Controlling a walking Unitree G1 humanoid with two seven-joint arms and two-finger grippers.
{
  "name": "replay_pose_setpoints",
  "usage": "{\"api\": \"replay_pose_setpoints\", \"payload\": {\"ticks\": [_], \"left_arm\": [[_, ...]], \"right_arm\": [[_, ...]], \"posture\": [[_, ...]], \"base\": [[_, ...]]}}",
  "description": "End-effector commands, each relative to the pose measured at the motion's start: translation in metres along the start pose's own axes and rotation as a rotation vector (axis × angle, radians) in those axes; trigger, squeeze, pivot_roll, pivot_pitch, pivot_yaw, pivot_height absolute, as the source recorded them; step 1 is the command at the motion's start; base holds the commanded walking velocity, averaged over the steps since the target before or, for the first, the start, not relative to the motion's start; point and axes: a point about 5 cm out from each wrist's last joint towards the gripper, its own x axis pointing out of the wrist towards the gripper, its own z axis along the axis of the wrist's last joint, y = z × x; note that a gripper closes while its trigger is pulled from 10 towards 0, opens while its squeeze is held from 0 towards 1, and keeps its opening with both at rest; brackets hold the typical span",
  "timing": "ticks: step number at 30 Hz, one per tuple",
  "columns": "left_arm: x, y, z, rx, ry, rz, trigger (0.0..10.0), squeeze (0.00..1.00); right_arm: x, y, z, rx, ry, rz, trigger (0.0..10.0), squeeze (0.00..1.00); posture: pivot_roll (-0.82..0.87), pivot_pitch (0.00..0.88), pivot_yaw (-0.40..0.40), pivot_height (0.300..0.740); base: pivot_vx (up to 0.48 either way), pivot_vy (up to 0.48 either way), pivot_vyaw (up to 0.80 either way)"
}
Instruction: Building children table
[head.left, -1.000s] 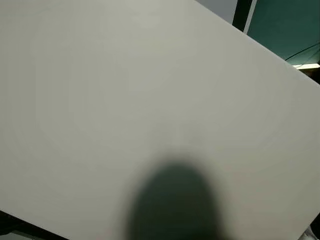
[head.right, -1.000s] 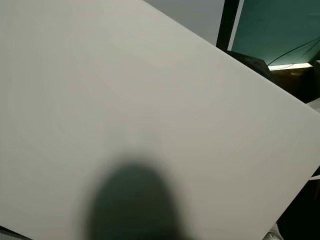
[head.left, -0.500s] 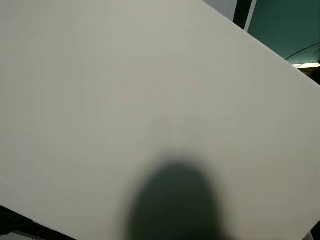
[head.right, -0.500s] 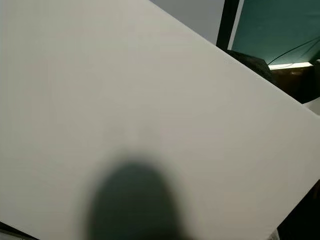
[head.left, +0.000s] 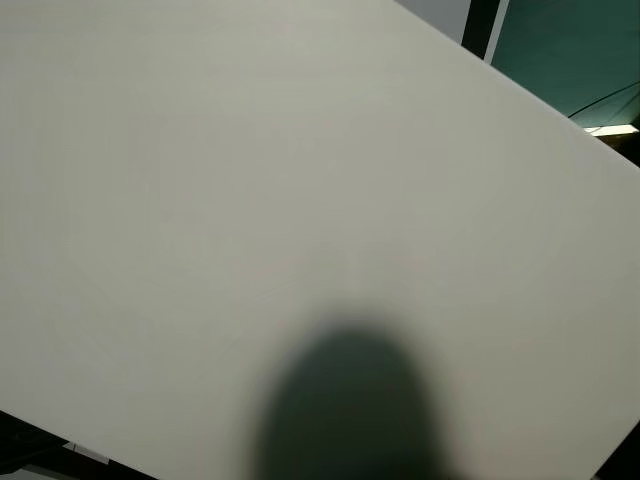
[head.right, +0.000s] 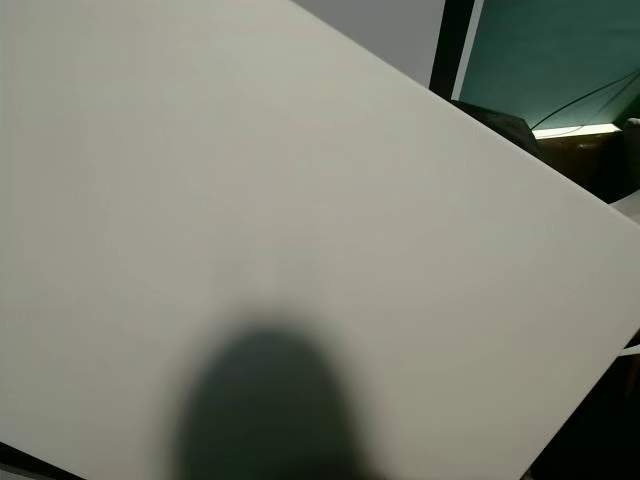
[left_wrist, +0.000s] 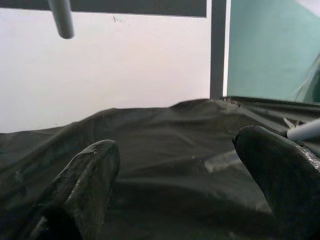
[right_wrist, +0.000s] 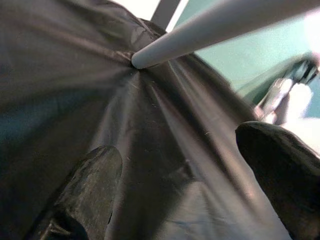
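Table leg lies at twelve o'clock from the right gripper.
Both grippers' fingers are spread apart and empty over black cloth; the leg's long axis crosses the right gripper's gap, left gripper farther off.

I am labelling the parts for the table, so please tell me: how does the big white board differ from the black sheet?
The white board is pale; the black sheet is dark. The board is flat and smooth; the sheet lies in folds and creases. The board has straight, hard edges; the sheet looks soft, puckering where a pale tube ends on it. Both are plain, without pattern.
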Motion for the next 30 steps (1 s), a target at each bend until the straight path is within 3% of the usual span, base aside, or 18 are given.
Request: {"api": "replay_pose_setpoints", "payload": {"ticks": [1,7,8,10,14,19,30], "left_arm": [[0.0,0.002,-0.002,0.01,0.009,0.067,10.0,0.0],[-0.004,0.004,-0.005,-0.018,0.028,0.108,10.0,0.0],[-0.004,0.004,-0.005,-0.018,0.028,0.108,10.0,0.0],[-0.008,0.003,-0.009,-0.064,0.053,0.112,10.0,0.0],[-0.01,0.003,-0.012,-0.102,0.068,0.116,10.0,0.0],[-0.013,0.009,-0.017,-0.157,0.106,0.154,10.0,0.0],[-0.014,0.006,-0.015,-0.155,0.106,0.14,10.0,0.0]], "right_arm": [[0.006,0.002,0.014,0.169,-0.044,0.02,10.0,0.0],[0.01,0.001,0.03,0.367,-0.103,0.082,10.0,0.0],[0.01,0.001,0.03,0.367,-0.103,0.082,10.0,0.0],[0.01,0.001,0.043,0.464,-0.161,0.131,10.0,0.0],[0.011,-0.002,0.051,0.526,-0.199,0.159,10.0,0.0],[0.015,-0.003,0.059,0.547,-0.238,0.189,10.0,0.0],[0.018,-0.007,0.058,0.543,-0.247,0.208,10.0,0.0]], "posture": [[0.01,0.0,0.049,0.74],[0.02,0.0,0.05,0.74],[0.02,0.0,0.05,0.74],[0.02,0.0,0.05,0.74],[0.02,0.0,0.049,0.74],[0.02,0.0,0.048,0.74],[0.03,0.0,0.04,0.74]], "base": [[0.0,0.0,0.0],[0.0,0.0,0.0],[0.0,0.0,0.0],[0.0,0.0,0.0],[0.0,0.0,0.0],[0.0,0.0,0.0],[0.0,0.0,0.0]]}}
